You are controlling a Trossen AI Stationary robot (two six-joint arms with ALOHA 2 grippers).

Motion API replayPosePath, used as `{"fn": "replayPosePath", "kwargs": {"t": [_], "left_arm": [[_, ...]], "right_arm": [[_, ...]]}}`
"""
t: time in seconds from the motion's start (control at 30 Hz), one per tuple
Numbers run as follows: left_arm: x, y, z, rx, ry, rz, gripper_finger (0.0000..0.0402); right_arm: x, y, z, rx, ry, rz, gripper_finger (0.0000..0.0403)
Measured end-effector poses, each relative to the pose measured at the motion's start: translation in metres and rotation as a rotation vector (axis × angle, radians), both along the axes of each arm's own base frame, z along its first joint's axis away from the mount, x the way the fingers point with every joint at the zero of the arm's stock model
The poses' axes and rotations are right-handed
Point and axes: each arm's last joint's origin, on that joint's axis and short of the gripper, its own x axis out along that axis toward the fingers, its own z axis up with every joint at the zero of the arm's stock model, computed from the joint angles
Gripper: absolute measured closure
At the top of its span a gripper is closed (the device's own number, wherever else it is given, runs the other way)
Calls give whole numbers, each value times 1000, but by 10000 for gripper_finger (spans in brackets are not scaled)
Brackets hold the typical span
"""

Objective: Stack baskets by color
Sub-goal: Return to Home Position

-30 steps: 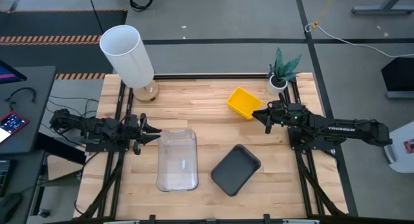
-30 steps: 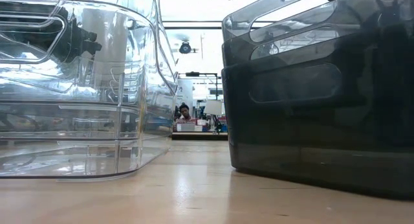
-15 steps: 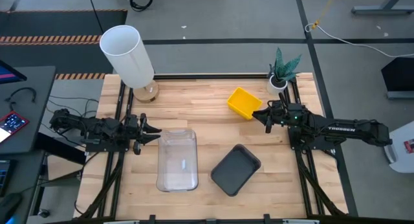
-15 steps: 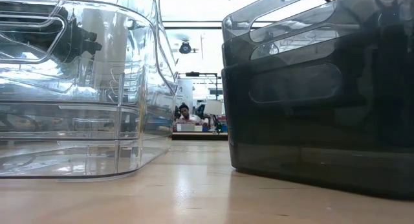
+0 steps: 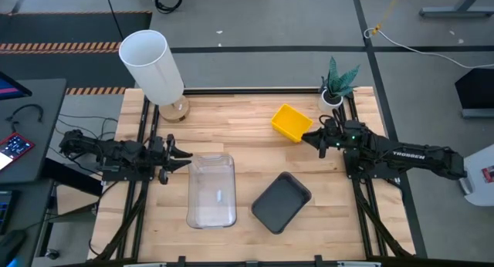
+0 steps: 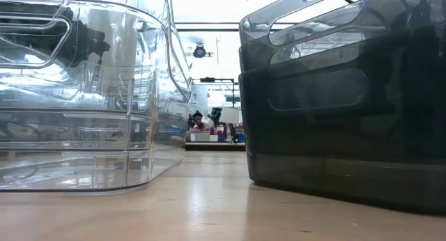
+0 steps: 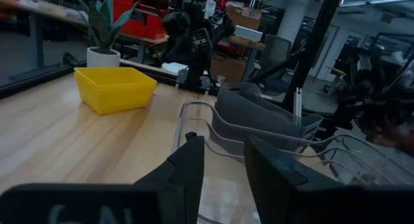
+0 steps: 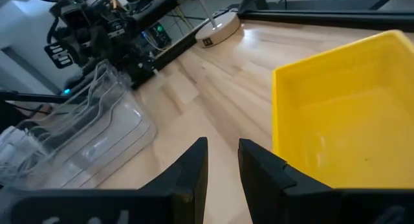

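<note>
A nested stack of clear baskets (image 5: 211, 190) (image 6: 83, 95) rests on its base near the table's left middle. To its right, a stack of dark grey baskets (image 5: 281, 201) (image 6: 341, 95) stands turned at an angle. A yellow basket (image 5: 291, 122) (image 8: 343, 114) stands on the table at the far right. My left gripper (image 5: 187, 160) (image 7: 224, 143) stands level and open beside the clear stack's far left corner, nothing between its fingers. My right gripper (image 5: 305, 136) (image 8: 223, 145) is open just short of the yellow basket's near right side.
A tall white cylinder (image 5: 152, 66) stands at the table's far left corner. A small potted plant (image 5: 337, 86) stands at the far right, just behind the yellow basket. Bare wood lies between the yellow basket and the two stacks. A person (image 6: 198, 119) shows far back in the room.
My right gripper has swung a little toward the far edge and the yellow basket, rolling slightly as it turned. The baskets and my left gripper have kept still.
</note>
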Motion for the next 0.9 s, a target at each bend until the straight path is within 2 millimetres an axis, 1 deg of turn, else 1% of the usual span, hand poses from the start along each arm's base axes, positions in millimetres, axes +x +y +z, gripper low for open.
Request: {"fn": "replayPosePath", "kwargs": {"t": [0.07, 0.2, 0.27, 0.9], "left_arm": [[0, 0, 0, 22, 0, 0, 285], [0, 0, 0, 131, 1, 2, 285], [0, 0, 0, 157, 2, 2, 285], [0, 0, 0, 147, 1, 2, 285]], "right_arm": [[0, 0, 0, -13, 5, -10, 312], [-2, -1, -9, -55, 47, -36, 312], [-2, -1, -12, -68, 58, -39, 312], [-2, -1, -13, -70, 59, -39, 312]]}}
